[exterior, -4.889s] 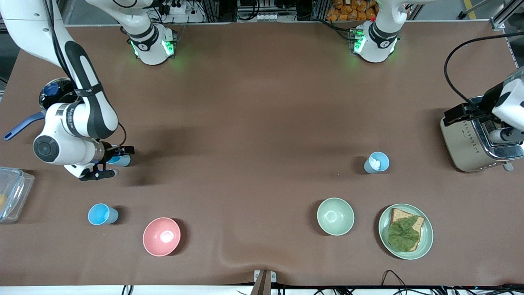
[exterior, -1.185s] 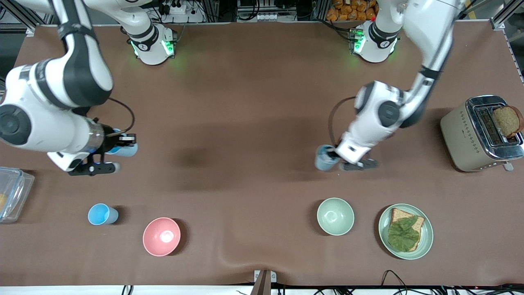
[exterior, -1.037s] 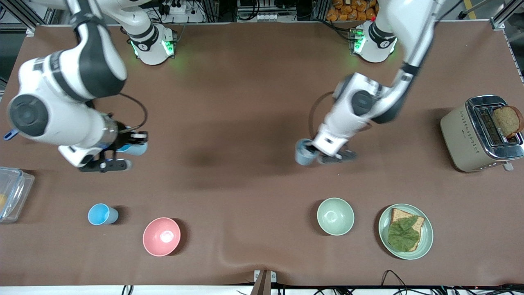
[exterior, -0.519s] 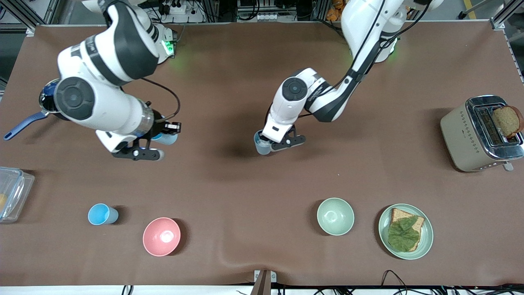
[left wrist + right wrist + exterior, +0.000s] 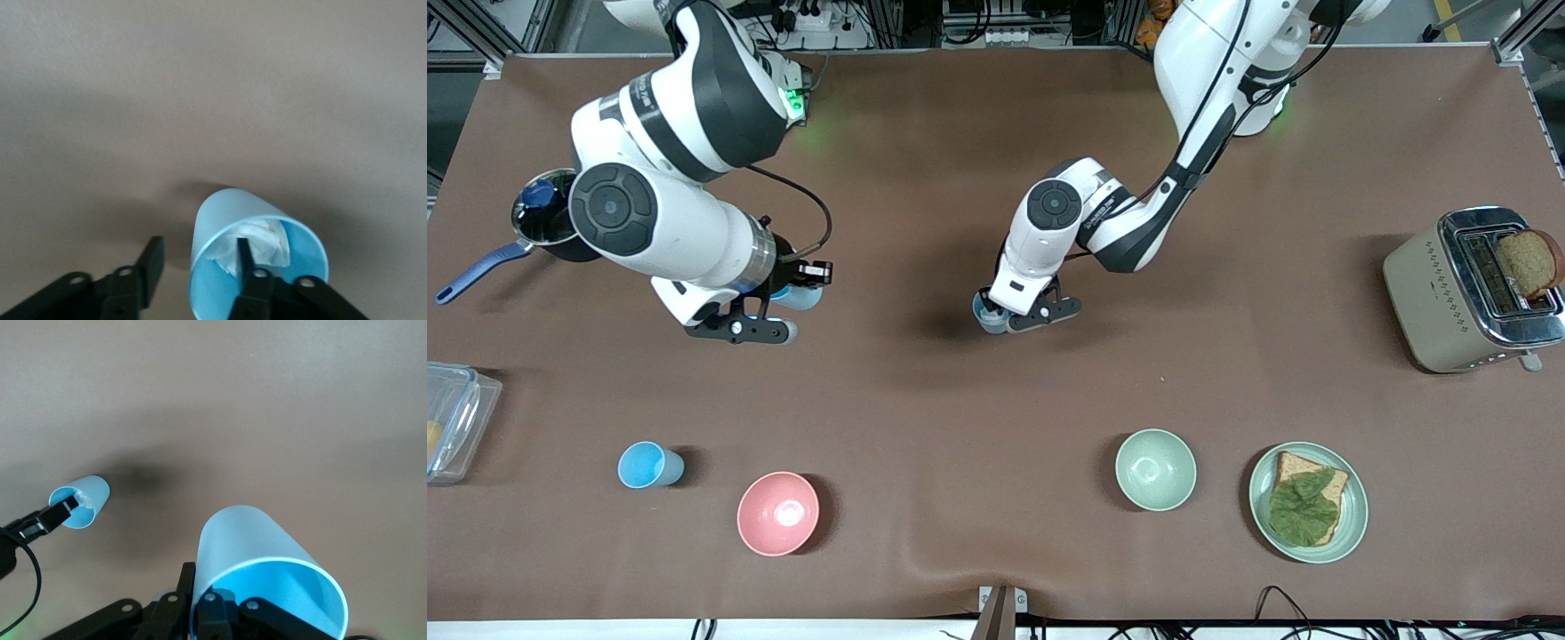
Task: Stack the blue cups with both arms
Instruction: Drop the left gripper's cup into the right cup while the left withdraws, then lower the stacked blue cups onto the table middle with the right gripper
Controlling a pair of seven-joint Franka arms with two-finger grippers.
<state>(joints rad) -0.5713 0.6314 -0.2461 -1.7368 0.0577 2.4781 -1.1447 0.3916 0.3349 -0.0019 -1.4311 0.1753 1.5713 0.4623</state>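
moved: both arms have swung toward the table's middle since the earlier frames, each carrying a blue cup with it.
left gripper (image 5: 1005, 313): half open and letting go of the rim of the tissue cup (image 5: 987, 316), one finger (image 5: 245, 257) inside it and one outside, with the cup standing on the middle of the brown table (image 5: 960, 427).
tissue cup: light blue, with crumpled white tissue (image 5: 257, 241) inside.
right gripper (image 5: 778, 307): clenched on the wall of the empty cup (image 5: 799, 296), in the air over the table toward the right arm's end.
gap: the tissue cup and the carried cup are well apart.
third cup (image 5: 649, 465): upright on the table, near the front camera, beside the pink bowl (image 5: 777, 513).
other things: pale-green bowl (image 5: 1155, 468), plate with bread and a leaf (image 5: 1307, 502), toaster (image 5: 1467, 289).
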